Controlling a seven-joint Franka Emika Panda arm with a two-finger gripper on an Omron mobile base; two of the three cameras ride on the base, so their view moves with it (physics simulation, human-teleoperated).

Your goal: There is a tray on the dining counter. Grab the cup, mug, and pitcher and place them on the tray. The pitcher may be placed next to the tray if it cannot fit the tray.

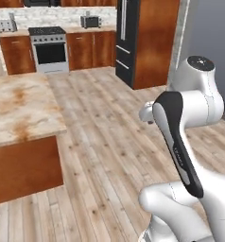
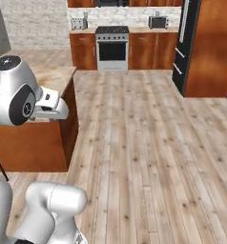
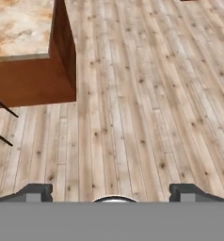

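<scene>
Beige marble-look stone veined with rusty brown tops the dining counter (image 1: 20, 108), a long island on a reddish wood base. In the hand view its near corner (image 3: 24, 28) lies ahead of the claw and off to the upper left, well apart from it. The visible stretch of its top carries nothing; the tray, cup, mug and pitcher cannot be seen on the part in view.

In the hand view the claw (image 3: 111, 193) points out over a pale wooden plank floor (image 3: 142, 103). Its two small dark fingertips (image 3: 36, 192) stand far apart, one at each lower side of the view, with floor and the top of a white, dark-rimmed round thing between them. The claw is spread wide and holds nothing.

Two thin dark rods (image 3: 3, 107) slant in from the left edge of the hand view, just below the counter's wood base, ahead and left of the claw. What they belong to cannot be told.

From the base cameras, the white arm (image 1: 190, 113) with its dark joints rises folded above the floor, beside the counter's end. Far beyond the arm, against the back wall, stands a steel oven range (image 2: 112, 47) set among reddish wood cabinets (image 2: 156, 50), with a toaster (image 2: 79, 22) and another small appliance (image 2: 158, 21) on the worktop. A tall dark refrigerator (image 2: 186, 45) stands right of them.
</scene>
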